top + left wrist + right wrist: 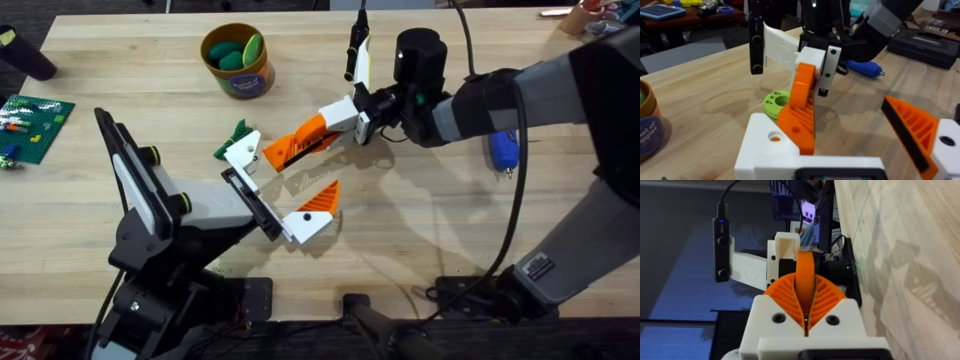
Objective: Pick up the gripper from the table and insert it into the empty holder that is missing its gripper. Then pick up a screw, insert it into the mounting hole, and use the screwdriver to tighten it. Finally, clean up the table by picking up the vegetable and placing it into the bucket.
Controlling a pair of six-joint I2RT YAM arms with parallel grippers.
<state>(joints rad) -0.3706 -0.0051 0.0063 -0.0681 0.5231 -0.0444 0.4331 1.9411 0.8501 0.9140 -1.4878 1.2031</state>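
My right gripper (328,126) is shut on the orange ribbed gripper (288,151), whose far end is just short of the white holder (243,152) on my left arm's far finger. In the left wrist view the orange gripper (799,112) shows past the holder's edge, beside its round mounting hole. The right wrist view has the orange pads (827,297) clamped on the gripper (805,275). My left gripper (287,172) stands open; its near finger carries its own orange wedge (320,198). A green vegetable (234,133) lies behind the holder. The blue screwdriver (503,150) lies under my right arm. The bucket (237,62) stands at the back.
The bucket holds other green vegetables. A green brick plate (30,118) lies at the table's left edge and a dark object (25,55) at the far left corner. A black cable (515,200) hangs from the right arm over the table (420,250).
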